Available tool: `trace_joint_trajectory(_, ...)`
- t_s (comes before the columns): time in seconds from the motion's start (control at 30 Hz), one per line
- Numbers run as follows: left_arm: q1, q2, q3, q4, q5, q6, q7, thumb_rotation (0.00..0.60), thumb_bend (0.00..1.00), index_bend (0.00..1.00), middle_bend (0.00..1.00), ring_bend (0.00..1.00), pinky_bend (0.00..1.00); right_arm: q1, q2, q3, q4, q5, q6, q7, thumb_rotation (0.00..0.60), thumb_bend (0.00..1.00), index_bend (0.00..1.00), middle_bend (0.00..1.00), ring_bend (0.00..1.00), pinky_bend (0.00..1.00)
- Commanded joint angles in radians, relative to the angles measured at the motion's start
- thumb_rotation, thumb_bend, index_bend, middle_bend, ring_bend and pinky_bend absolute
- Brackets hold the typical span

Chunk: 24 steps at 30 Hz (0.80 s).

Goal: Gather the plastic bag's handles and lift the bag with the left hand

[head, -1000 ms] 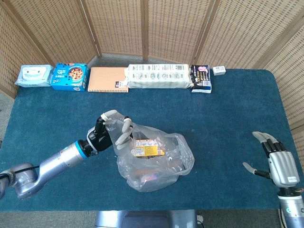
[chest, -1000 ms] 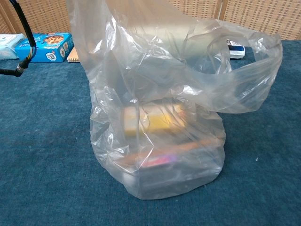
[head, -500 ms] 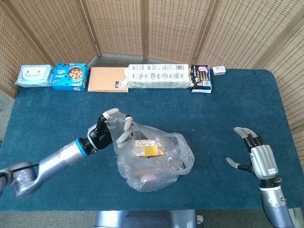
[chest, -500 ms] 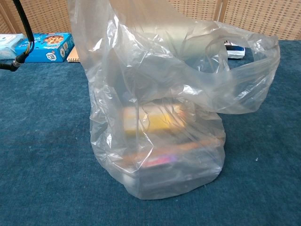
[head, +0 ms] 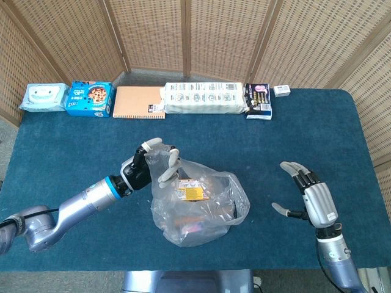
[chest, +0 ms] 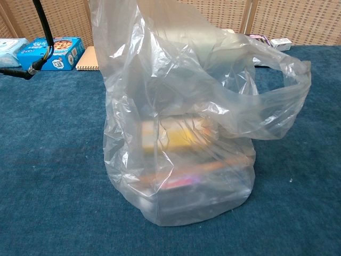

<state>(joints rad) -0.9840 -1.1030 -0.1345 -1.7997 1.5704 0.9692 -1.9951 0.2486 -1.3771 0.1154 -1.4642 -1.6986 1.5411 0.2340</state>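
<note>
From the head view, the left hand (head: 153,163) grips the far-left handle of the clear plastic bag (head: 201,207), which sits mid-table (head: 73,140); the right hand (head: 313,196) hovers well apart, fingers spread, empty. Chest view: the bag fills the frame, one handle (chest: 282,90) looping free at right.

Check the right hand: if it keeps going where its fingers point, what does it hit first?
Probably nothing close. The right hand, open, points up-left past the plastic bag over bare table; the snack pack lies farthest along. Height unclear.
</note>
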Motion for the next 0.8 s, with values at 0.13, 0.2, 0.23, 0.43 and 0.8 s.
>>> trace_joint_trajectory(0.13,0.001,-0.012,-0.007,0.012,0.017,0.009,-0.014,0.000,0.47,0.61,0.75,0.82,0.78,0.018,-0.010,-0.002,0.007,-0.012,-0.008,-0.040,0.496,0.12,0.15,0.20,0.18,0.23)
trace_joint_trajectory(0.2,0.001,-0.015,-0.006,0.017,0.024,0.011,-0.021,0.000,0.47,0.61,0.75,0.82,0.78,0.022,-0.017,-0.005,0.013,-0.012,-0.009,-0.045,0.494,0.12,0.15,0.20,0.18,0.23)
trace_joint_trajectory(0.23,0.001,-0.017,-0.006,0.021,0.027,0.011,-0.024,0.000,0.47,0.61,0.75,0.82,0.78,0.024,-0.022,-0.006,0.017,-0.012,-0.010,-0.048,0.492,0.12,0.15,0.20,0.18,0.23)
trace_joint_trajectory(0.43,-0.004,-0.032,-0.009,0.033,0.033,0.011,-0.038,0.000,0.47,0.61,0.75,0.82,0.78,0.042,-0.045,-0.010,0.025,-0.021,-0.012,-0.051,0.491,0.12,0.15,0.20,0.18,0.23)
trace_joint_trajectory(0.8,-0.015,-0.054,-0.018,0.044,0.021,-0.003,-0.029,0.000,0.47,0.61,0.75,0.82,0.78,0.074,-0.074,-0.023,-0.024,-0.044,-0.025,-0.053,0.495,0.12,0.15,0.20,0.18,0.22)
